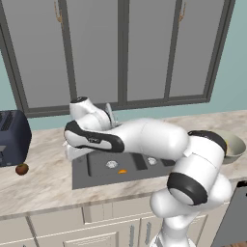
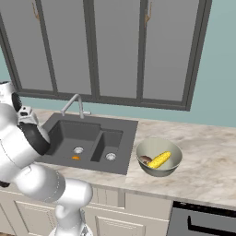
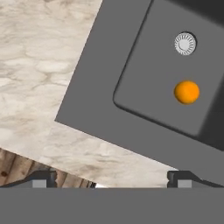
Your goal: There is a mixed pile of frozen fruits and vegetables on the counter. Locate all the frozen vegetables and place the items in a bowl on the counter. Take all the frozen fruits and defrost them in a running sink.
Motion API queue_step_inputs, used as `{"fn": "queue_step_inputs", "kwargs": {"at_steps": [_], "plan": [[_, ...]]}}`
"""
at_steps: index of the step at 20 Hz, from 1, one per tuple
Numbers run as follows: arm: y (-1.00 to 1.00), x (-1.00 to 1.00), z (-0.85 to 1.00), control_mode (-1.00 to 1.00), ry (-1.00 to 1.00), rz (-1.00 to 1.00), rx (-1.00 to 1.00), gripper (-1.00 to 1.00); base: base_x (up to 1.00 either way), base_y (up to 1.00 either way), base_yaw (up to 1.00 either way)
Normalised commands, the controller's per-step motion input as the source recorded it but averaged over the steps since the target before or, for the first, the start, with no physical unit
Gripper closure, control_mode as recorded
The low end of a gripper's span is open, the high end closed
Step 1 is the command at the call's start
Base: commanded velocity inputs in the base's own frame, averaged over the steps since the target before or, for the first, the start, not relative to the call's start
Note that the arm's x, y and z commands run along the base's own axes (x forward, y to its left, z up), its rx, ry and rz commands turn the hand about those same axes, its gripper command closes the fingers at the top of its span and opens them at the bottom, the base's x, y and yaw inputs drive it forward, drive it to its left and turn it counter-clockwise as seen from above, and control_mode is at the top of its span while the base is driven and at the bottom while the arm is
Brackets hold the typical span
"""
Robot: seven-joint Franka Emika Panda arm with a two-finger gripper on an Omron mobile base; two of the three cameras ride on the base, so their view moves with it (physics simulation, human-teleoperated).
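Observation:
A bright orange ball (image 3: 187, 92) lies on the floor of the dark grey sink's (image 3: 131, 127) large basin, beside the round drain (image 3: 185, 43); the same fruit (image 1: 122, 171) shows in the left base view. My gripper (image 3: 113, 181) hangs open above the sink's left front corner, nothing between its fingertips (image 3: 43, 179). The dark brown round fruit (image 1: 21, 169) rests on the counter (image 1: 48, 178), left of the sink, next to the toaster. The pale bowl (image 2: 159, 156) to the sink's right holds the yellow corn cob (image 2: 159, 160) and the mushroom (image 2: 145, 160).
A dark blue toaster (image 1: 12, 137) stands at the counter's far left. The silver faucet (image 2: 76, 103) rises behind the sink. My white arm (image 1: 149, 140) stretches across the sink's front. A dark appliance (image 2: 203, 221) sits below the counter at right.

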Motion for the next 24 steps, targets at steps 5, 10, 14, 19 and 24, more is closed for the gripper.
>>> {"fn": "queue_step_inputs", "kwargs": {"at_steps": [5, 10, 14, 19, 24], "plan": [[0.1, -0.03, -0.24, -1.0, -0.09, -0.01, 0.2, -1.0, 0.0, 0.0, 0.0], [0.07, 0.01, -0.13, -1.0, 0.04, 0.11, 0.25, -1.0, 0.0, 0.0, 0.0], [0.08, 0.0, -0.16, -1.0, 0.05, 0.13, 0.25, -1.0, 0.0, 0.0, 0.0], [0.2, 0.04, -0.23, -1.0, -0.04, 0.14, 0.11, -1.0, 0.0, 0.0, 0.0], [0.19, 0.02, -0.15, -1.0, -0.15, 0.14, 0.07, -1.0, 0.0, 0.0, 0.0]]}}
